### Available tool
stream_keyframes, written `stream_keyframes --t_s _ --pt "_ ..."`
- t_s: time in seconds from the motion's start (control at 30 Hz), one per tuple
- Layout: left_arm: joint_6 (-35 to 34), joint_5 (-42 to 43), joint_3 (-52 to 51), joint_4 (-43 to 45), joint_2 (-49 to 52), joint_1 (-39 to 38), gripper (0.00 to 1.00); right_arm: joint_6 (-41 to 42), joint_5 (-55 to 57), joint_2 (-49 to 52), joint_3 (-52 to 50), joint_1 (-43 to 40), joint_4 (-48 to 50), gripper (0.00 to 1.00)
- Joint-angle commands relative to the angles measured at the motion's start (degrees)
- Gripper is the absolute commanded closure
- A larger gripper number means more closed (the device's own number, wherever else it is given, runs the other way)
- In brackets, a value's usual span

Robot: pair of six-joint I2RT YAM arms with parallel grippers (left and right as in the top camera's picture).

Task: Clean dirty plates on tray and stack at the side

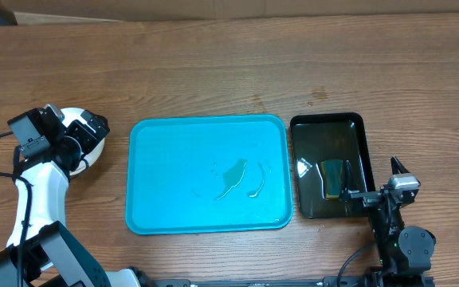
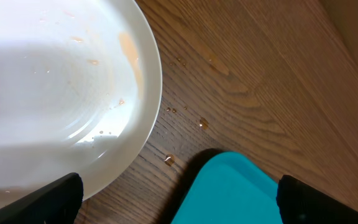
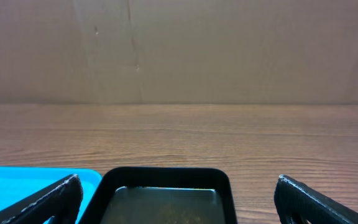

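Turquoise tray [image 1: 166, 159]: centre of the wooden table [image 1: 229, 64], holding no plates, only a shallow puddle [image 1: 233, 179] toward its right half.

White plate [image 2: 55, 93]: on the table just left of the tray, off its rim, partly hidden from above by the left arm. Whether others lie beneath it cannot be told. Its face carries faint orange smears [image 2: 128, 50], and water droplets [image 2: 202, 123] dot the wood between the plate and the tray corner.

Left gripper [image 2: 179, 205]: above the plate's edge, fingers spread wide, holding nothing.

Right gripper [image 3: 179, 199]: raised at the near end of the black tray [image 1: 325, 119], fingers spread wide, holding nothing.

Sponge [image 1: 335, 179]: yellow-green, lying inside the black tray, just left of the right gripper.

Step in hand, as a judgement: stacking at the side, with the plate set down and let go. With the tray bare, the task looks close to its end.

Next move, as a judgement: the left arm should lift straight up, clear of the plate's rim, so nothing gets nudged. Given the smears, this plate may want another pass with the sponge, which the right gripper is best placed to pick up.
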Motion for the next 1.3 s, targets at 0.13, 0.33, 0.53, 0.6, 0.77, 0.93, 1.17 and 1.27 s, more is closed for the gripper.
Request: stream_keyframes --t_s 0.13,0.33,0.53,0.6,0.77,0.93,1.17,1.27 --pt "0.90 -0.39 -0.17 -0.02 -0.02 -0.22 0.00 -1.11 -0.07 -0.68 -0.61 -0.48 0.26 0.00" --pt "0.90 -0.39 -0.17 -0.02 -0.02 -0.22 0.00 -1.11 -0.07 -0.68 -0.61 -0.48 0.26 0.00" --pt "0.90 -0.39 -0.17 -0.02 -0.02 -0.22 0.00 -1.11 -0.07 -0.68 -0.61 -0.48 0.26 0.00" --pt "0.90 -0.39 -0.17 -0.02 -0.02 -0.22 0.00 -1.11 -0.07 -0.68 -0.61 -0.48 0.26 0.00" --pt "0.90 -0.39 -0.17 -0.02 -0.02 -0.22 0.00 -1.11 -0.07 -0.68 -0.61 -0.48 0.26 0.00" --pt "0.90 -0.39 -0.17 -0.02 -0.02 -0.22 0.00 -1.11 -0.07 -0.68 -0.61 -0.48 0.26 0.00" --pt "0.90 -0.37 -0.17 -0.04 -0.31 -0.68 0.00 -1.11 -0.07 -0.68 -0.61 -0.48 0.26 0.00" --pt "0.90 -0.39 -0.17 -0.07 -1.86 -1.05 0.00 -1.11 -0.07 -0.68 -0.61 -0.48 0.26 0.00"
